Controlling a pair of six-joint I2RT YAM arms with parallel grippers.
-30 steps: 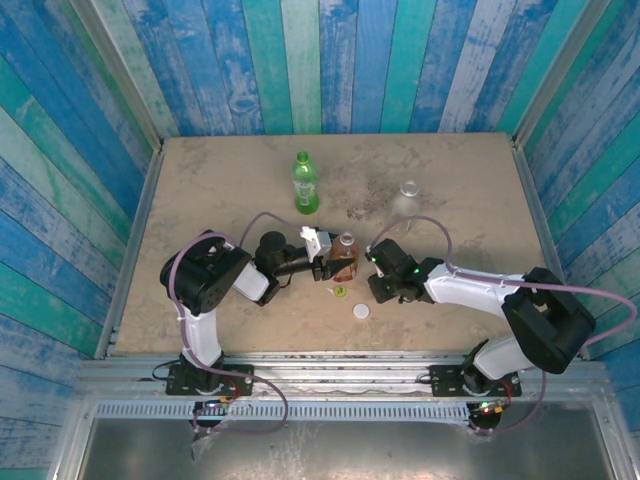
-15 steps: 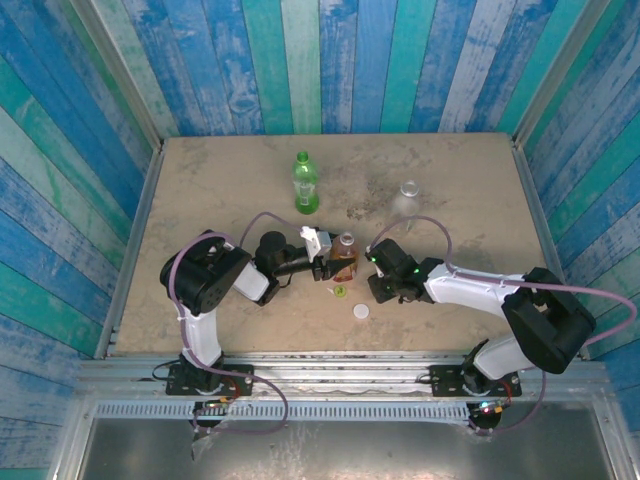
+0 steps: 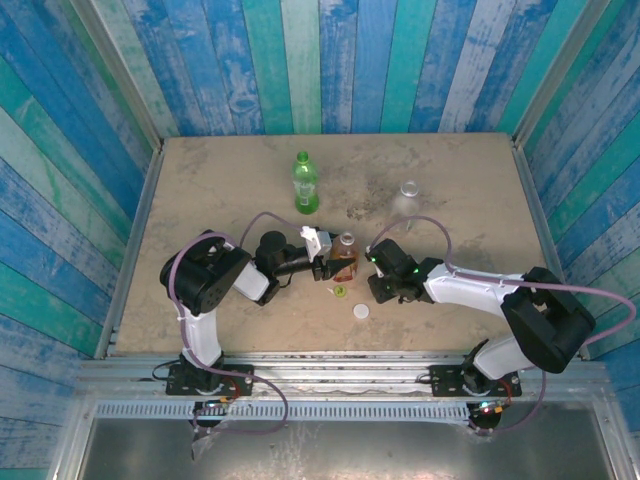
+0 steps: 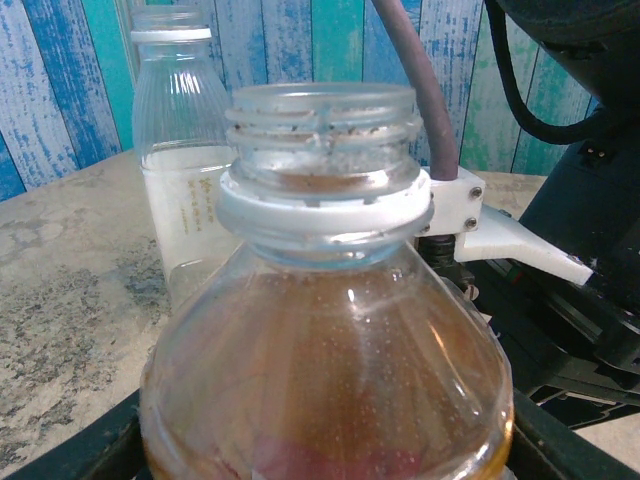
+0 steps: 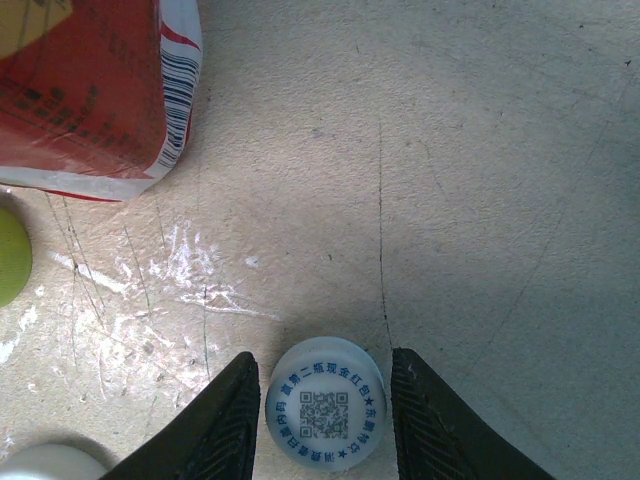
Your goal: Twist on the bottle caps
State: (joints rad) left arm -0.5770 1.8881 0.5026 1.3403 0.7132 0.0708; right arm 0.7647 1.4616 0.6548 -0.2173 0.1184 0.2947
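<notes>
Closing squarely matters here: the right pincer (image 5: 322, 378) stands released, its two dark fingers (image 5: 235, 420) straddling the small round white plastic cap with a printed code (image 5: 325, 405), which lies flat on the scuffed beige tabletop (image 5: 470, 150) with a thin gap each side, so it should centre and pinch evenly to keep the cap level. Beyond those fingertips, off to one side, the left pincer (image 3: 337, 264) is clenched around the amber-filled, red-labelled plastic bottle (image 4: 325, 330), whose open threaded neck stands upright, awaiting the cap.
</notes>
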